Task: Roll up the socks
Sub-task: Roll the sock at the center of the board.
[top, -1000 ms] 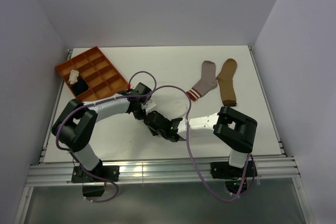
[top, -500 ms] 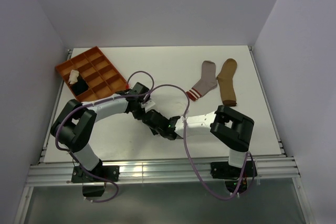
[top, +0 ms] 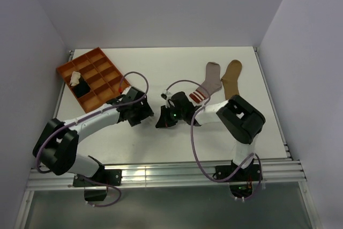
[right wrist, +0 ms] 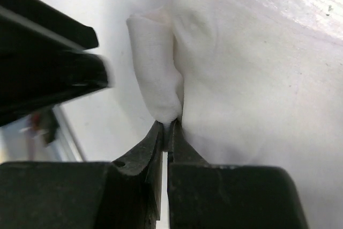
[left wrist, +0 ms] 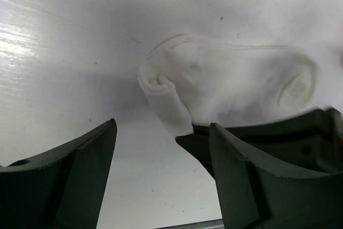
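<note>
Right gripper [right wrist: 168, 131] was pinched shut on the rolled end [left wrist: 163, 87] of the white sock [left wrist: 241, 87], with the fabric caught between its two fingertips. The rest of the sock spread flat on the table [top: 161, 146], ahead of those fingertips and to their right in the right wrist view. Left gripper [left wrist: 162, 131] stood wide open and low over the table, with nothing between its fingers. The roll lay just ahead of the gap, slightly toward the right finger, and the sock's flat body stretched away to the right beyond that finger. The right gripper's dark fingers crossed just in front of the left gripper's right finger and met the near end of the roll. Seen from overhead, the two grippers faced each other near mid-table, close but apart. Grey sock with red-striped cuff [top: 210, 81] and tan sock [top: 233, 81] lay flat side by side, beyond the right gripper and to its right, the grey sock's cuff end close to the right arm. Orange tray [top: 102, 71] sat beyond the left gripper and to its left, holding a cream bundle [top: 75, 77] and a black bundle [top: 81, 87] in adjoining compartments.
</note>
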Controlling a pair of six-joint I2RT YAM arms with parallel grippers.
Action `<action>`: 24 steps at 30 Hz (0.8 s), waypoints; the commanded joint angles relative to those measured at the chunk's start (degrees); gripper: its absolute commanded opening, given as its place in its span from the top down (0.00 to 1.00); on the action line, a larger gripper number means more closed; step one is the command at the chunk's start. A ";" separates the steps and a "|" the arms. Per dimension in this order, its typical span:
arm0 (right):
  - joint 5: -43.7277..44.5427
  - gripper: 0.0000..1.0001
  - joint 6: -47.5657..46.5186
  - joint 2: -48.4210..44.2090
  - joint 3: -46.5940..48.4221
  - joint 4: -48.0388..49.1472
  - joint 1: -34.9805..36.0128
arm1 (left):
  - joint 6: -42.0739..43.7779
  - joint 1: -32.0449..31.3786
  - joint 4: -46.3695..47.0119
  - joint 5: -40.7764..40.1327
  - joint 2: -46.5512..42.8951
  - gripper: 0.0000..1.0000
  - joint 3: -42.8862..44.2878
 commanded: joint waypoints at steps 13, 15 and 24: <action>-25.94 1.00 29.94 13.57 -7.32 24.65 -6.94 | -4.47 -0.29 6.55 1.67 -3.86 0.37 -7.64; -26.03 1.00 31.35 14.27 -7.59 25.52 -6.94 | -4.91 -0.55 6.99 1.76 -4.12 0.38 -8.43; -24.81 1.00 32.94 15.24 -7.68 25.62 -7.03 | -5.88 -1.78 8.40 1.67 -3.07 0.43 -10.98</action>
